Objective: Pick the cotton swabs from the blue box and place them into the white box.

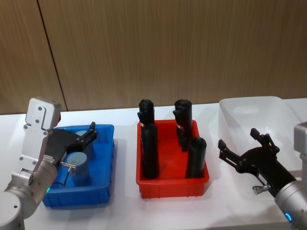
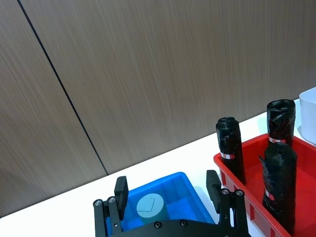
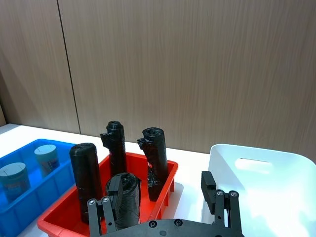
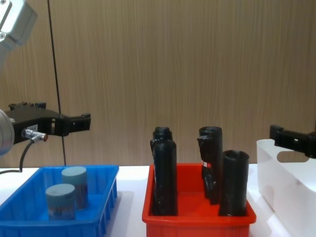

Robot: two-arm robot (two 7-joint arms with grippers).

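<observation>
— Blue plastic, flat and low: that is the blue box (image 1: 79,197). How many tubs of cotton swabs (image 4: 61,200) are in it?

— Two. Both stand up with their round lids on top. One is close to the robot and one is farther back.

— And the white box (image 1: 229,122)?

— It looks bare inside, as far as I can see in. So I think no tub has gone over yet. Both are left to do.

— Is a gripper holding one?

— No. The left gripper (image 2: 167,181) hangs over the blue box. Its two fingers are spread wide with nothing held. The right gripper (image 1: 238,138) hangs by the white box, on the side nearest the robot. It is spread wide too, and holds nothing.

— Where are the tubs from the left fingers?

— Under them. From the side, the fingers are high above the lids and not touching. In the left wrist view, the back tub's lid lies between the two fingers, lower down. The front tub sits nearer the robot.

— What about the red tray (image 1: 172,184)?

— It sits between the two boxes on the table (image 1: 124,211), with black cylinders (image 1: 148,148) standing in it. Those are not for this job.

— What next, then?

— I think the left gripper must go down around a tub.
</observation>
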